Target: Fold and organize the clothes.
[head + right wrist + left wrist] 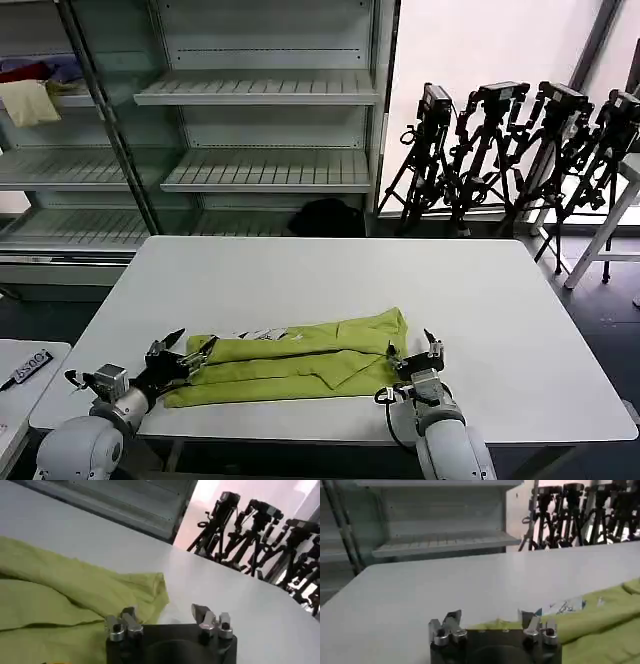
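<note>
Both sets of fingers are spread apart with nothing between them. On the left gripper (190, 347) the metal-tipped fingers (451, 623) hang over the near-left end of the shirt, one of them over bare table and the other over the cloth edge. The right gripper (418, 352) is spread the same way, and one of its fingers (126, 620) sits right at the shirt's near-right corner, the other over bare tabletop. Can't tell if anything's actually touching the fabric.

The lime yellow-green cotton T-shirt (300, 365) is lying on the white rectangular table (330, 275), close to the near edge, right between the two arms. A bit of its white and dark printed graphic (565, 606) peeks out along the far edge, toward the left end.

Progress-wise, I'd say it's partway. It already looks folded lengthwise into a long narrow band, with layered flaps and creases running along it. It's still way too long to call done though, so my guess is at least one more fold, end over end, plus some tidying of the lumpy right end.

Its long axis runs left to right across the table, roughly parallel to the near edge, with the right end angled slightly away from the robot and bunched up higher.
</note>
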